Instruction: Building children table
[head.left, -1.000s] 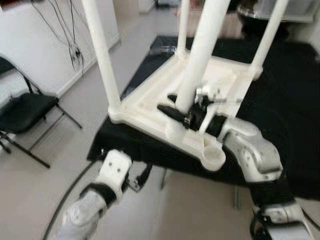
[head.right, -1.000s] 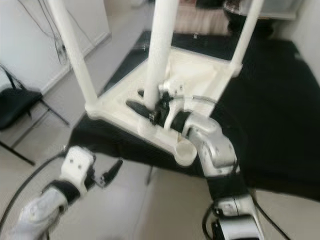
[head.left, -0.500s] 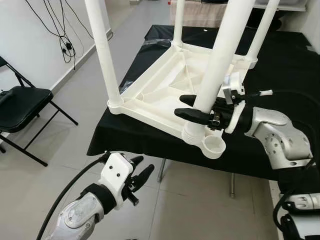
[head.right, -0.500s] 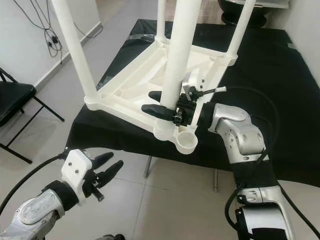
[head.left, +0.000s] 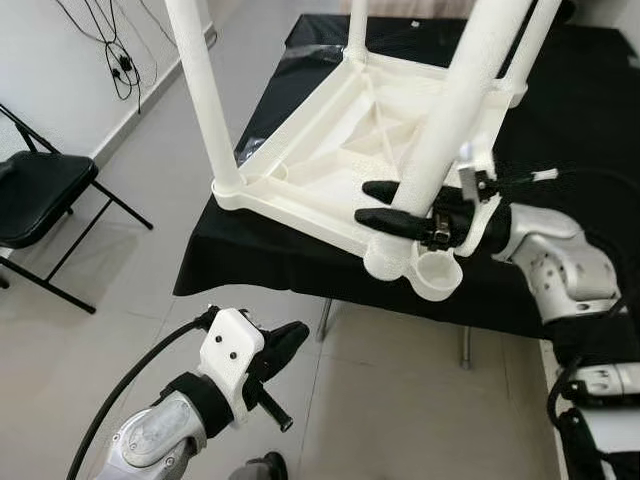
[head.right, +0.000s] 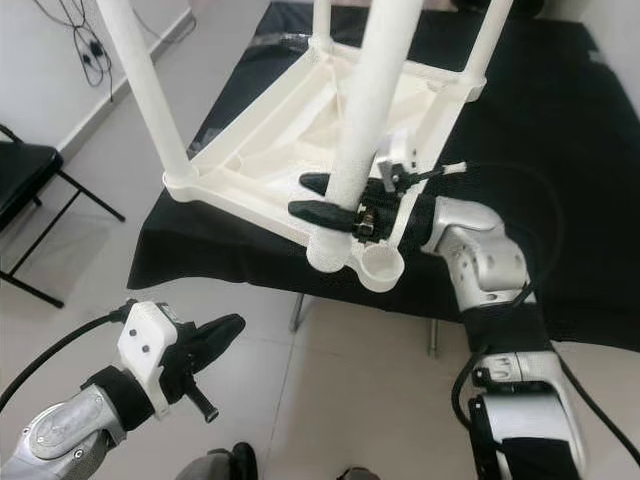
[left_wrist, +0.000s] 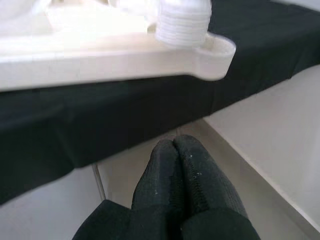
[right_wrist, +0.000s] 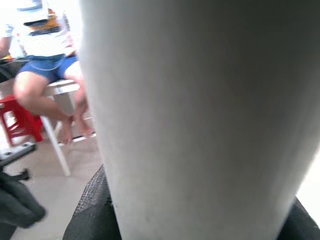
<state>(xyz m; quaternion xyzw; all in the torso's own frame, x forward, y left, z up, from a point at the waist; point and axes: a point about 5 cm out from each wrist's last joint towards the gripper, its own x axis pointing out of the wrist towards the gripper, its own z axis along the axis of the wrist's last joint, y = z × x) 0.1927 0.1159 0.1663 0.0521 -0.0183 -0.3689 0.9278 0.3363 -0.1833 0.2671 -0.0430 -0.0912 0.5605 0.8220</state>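
Grasping the near-corner leg (head.left: 455, 110) of the upturned table top (head.left: 330, 165) on the black counter (head.left: 585, 110), the right gripper (head.left: 398, 207) risks cross-threading it if tilted, while the left gripper (head.left: 278, 345) hangs clenched below

Left gripper (head.left: 283, 345): my arm low, fingers pressed together, holding nothing.
Right gripper (head.left: 385, 205): my arm bent, fingers clasping table leg (head.left: 455, 110).

Bright, even daylight and sharp focus in both eye views, soft shadow on the floor (head.left: 120, 250) beneath the folding chair (head.left: 40, 195), washed-out glare on the white table top (left_wrist: 100, 45), heavy close-range blur across the table leg (right_wrist: 200, 120).
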